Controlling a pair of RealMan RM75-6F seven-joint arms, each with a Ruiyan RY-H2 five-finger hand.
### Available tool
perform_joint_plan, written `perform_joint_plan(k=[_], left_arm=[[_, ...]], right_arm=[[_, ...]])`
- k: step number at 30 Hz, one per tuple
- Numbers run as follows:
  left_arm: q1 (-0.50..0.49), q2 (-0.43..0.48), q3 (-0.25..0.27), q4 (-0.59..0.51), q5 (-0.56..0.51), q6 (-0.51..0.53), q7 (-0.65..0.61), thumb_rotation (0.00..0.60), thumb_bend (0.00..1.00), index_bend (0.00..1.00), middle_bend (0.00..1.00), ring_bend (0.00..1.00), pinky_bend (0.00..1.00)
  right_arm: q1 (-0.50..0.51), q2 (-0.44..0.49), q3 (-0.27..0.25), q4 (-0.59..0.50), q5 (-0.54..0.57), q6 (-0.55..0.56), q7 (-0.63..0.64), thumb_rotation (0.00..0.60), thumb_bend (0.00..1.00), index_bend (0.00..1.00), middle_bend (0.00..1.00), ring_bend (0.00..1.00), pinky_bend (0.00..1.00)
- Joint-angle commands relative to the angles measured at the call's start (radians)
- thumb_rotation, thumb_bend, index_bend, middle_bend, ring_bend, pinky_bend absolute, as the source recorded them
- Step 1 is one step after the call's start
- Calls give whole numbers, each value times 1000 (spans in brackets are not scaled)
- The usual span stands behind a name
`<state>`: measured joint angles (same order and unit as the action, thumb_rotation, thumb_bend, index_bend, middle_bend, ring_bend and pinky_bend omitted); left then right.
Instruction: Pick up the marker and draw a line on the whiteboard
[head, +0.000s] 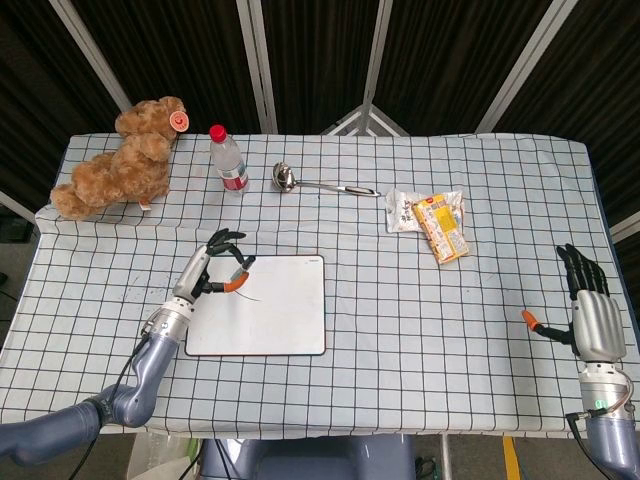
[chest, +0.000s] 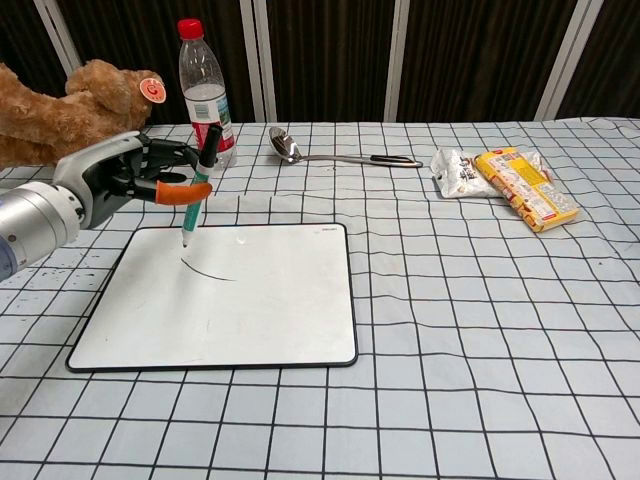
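My left hand (chest: 125, 180) (head: 212, 268) grips the marker (chest: 198, 188), which stands nearly upright over the far left corner of the whiteboard (chest: 260, 305) (head: 285, 320). The marker's tip hangs just above the board, near the upper end of a short dark curved line (chest: 208, 272). In the head view the marker (head: 238, 272) is small between the fingers. At the table's right front edge my right hand (head: 588, 308) hovers with its fingers spread and nothing in it.
A teddy bear (chest: 75, 115), a water bottle (chest: 205, 95) and a metal ladle (chest: 335, 155) lie along the far side. Snack packets (chest: 510, 180) sit at the far right. The checked tablecloth (chest: 480, 330) covers the table.
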<state>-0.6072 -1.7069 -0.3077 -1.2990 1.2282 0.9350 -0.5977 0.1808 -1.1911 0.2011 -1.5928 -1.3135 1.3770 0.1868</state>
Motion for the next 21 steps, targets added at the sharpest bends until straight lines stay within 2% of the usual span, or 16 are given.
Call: perform_joint_plan(k=[1,9,21], left_arm=[[1,-6,9,-18,-10,-2,21,600,457,753,177,12,71],[-3,-33,20,-23,-35,-3,69,600,458,753,177,12,71],[-14,-57,6,0,-69,-13,100,600,458,753,177,12,71]], right_arm=[[0,0,1,1,0,0,2,600,210,0,0,0,0],[0,1,0,1,-1,-3,6,600,210,0,0,0,0],[1,2,2,2,0,-4,11,600,210,0,0,0,0]])
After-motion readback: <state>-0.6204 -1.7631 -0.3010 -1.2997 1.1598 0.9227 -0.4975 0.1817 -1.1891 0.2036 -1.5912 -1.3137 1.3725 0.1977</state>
